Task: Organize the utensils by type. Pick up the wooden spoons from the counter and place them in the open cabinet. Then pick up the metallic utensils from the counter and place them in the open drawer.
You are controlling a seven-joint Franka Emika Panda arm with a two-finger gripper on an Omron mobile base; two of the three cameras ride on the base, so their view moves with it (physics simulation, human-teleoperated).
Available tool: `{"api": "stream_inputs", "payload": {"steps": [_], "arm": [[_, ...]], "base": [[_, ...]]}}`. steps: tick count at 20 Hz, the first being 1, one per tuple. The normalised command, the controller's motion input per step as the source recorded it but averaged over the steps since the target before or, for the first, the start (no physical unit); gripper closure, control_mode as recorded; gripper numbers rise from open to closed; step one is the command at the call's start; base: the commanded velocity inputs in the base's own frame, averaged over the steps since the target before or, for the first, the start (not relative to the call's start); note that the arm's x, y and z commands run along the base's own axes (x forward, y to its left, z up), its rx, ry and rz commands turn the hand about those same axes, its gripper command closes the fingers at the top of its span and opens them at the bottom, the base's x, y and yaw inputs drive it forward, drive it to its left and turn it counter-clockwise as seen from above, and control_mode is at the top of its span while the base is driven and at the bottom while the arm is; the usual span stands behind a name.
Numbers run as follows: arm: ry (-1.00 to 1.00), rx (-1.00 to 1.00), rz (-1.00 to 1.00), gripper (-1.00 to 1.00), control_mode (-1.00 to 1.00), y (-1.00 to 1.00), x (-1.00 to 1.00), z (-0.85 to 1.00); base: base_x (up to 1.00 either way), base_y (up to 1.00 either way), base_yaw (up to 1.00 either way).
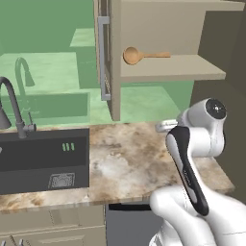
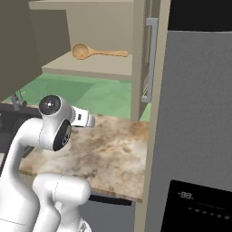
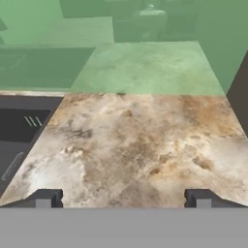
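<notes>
Even, bright rendered light, soft shadow inside the cabinet, no glare, sharp throughout

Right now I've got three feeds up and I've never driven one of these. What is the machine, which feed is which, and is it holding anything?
It is a white robot arm on a mobile base, facing a marbled counter. Two pictures come from cameras behind the arm, left and right. The third looks along the gripper: its two dark fingertips stand wide apart with nothing between them, so nothing is held. One large wooden spoon already lies on the open cabinet shelf. A dark sink with a faucet sits at the left, and a grey appliance front rises at the right.
</notes>
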Motion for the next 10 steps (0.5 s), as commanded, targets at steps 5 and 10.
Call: {"api": "stream_inputs", "payload": {"steps": [5,10], "arm": [[0.00,0.00,0.00,-1.00,-1.00,0.00,-0.01,0.00],[0.00,0.00,0.00,-1.00,1.00,0.00,-0.04,-0.01]], "base": [[0.00,0.00,0.00],[-0.33,0.01,0.00]]}}
